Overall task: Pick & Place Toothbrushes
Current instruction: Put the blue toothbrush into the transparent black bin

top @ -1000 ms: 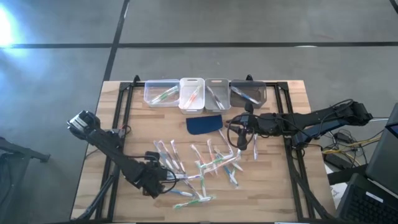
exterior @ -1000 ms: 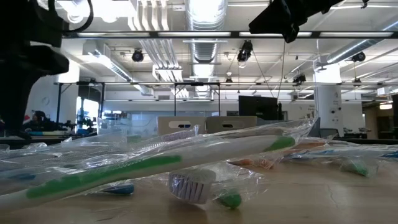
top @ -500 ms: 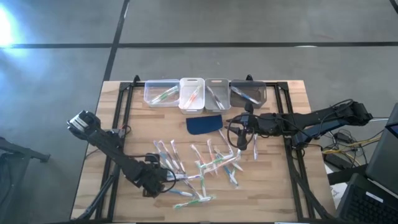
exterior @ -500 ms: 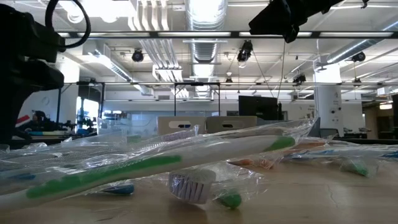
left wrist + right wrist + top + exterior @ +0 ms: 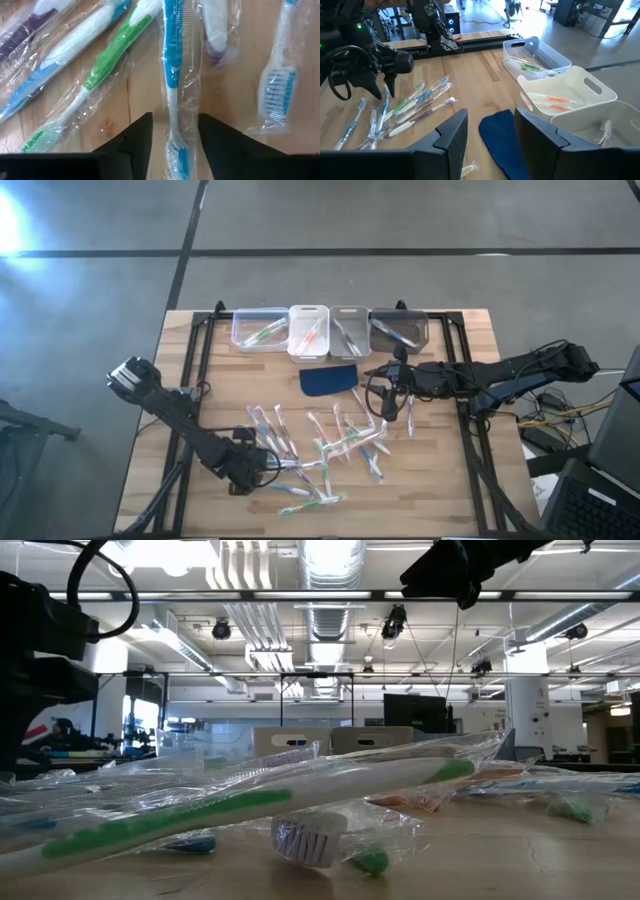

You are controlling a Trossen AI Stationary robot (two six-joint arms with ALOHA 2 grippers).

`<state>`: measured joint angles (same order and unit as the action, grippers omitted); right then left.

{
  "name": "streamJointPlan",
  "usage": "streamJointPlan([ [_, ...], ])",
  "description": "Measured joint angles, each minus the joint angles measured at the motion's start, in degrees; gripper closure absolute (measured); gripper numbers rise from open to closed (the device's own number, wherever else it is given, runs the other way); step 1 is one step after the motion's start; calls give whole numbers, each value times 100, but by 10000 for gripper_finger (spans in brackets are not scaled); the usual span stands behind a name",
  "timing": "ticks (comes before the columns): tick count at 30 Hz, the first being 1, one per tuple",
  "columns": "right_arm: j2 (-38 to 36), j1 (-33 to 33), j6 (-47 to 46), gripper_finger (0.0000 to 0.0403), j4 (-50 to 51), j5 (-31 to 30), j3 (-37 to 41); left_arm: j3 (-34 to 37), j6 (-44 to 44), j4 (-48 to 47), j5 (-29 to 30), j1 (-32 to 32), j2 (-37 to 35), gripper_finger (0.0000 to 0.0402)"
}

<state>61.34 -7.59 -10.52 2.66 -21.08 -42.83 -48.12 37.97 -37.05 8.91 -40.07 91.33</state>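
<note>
Two dark arms work a wooden table (image 5: 180, 360) strewn with wrapped toothbrushes (image 5: 320, 445); most lie in a loose scatter at the centre and toward six o'clock in the high view, each sealed in a clear sleeve.

The left gripper (image 5: 262, 467) sits low at the scatter's eight o'clock edge; in its wrist view the two dark fingers (image 5: 140, 137) stand parted on either side of a blue-handled toothbrush (image 5: 173, 75), which lies flat on the wood between them, not clamped.

The right gripper (image 5: 385, 387) hangs above the table at about two o'clock from the pile, just beside a dark blue pad (image 5: 329, 379); its fingers (image 5: 452, 132) are spread and grasp nothing.

Four bins line the twelve o'clock edge; the clear bin (image 5: 260, 328) shows green brushes, the white bin (image 5: 309, 330) orange ones.
</note>
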Motion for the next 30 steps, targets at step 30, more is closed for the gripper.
streamJointPlan([
  [30, 0, 0, 0, 263, -2, -2, 0, -764, -391, -1546, 11, 11, 37, 393],
])
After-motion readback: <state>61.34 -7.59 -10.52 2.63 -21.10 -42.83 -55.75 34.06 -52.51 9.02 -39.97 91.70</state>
